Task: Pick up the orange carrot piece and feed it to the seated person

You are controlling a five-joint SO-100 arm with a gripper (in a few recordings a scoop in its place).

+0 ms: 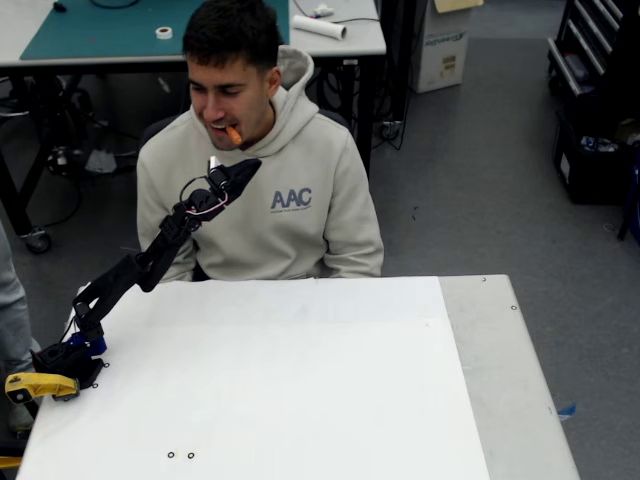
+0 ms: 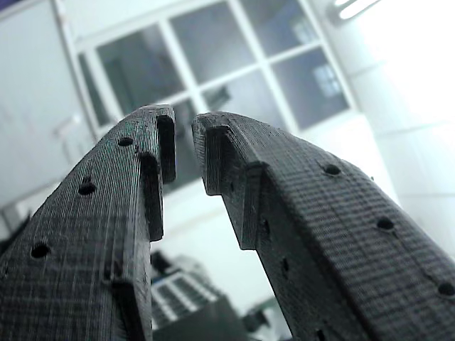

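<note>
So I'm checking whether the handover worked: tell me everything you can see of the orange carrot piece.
In the fixed view the orange carrot piece is a tiny bright orange stub, sticking out of the seated person's open mouth and angled down to the picture's right. Its upper end is hidden in the mouth. The gripper sits just below it, apart from it; the wrist view shows the tips slightly apart with nothing between them.

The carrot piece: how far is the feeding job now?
Done: the orange carrot piece sits in the seated person's mouth. In the wrist view the tool holds nothing, its tips narrowly apart. The tool hangs just below his chin. Left: only drawing the arm back.
</note>
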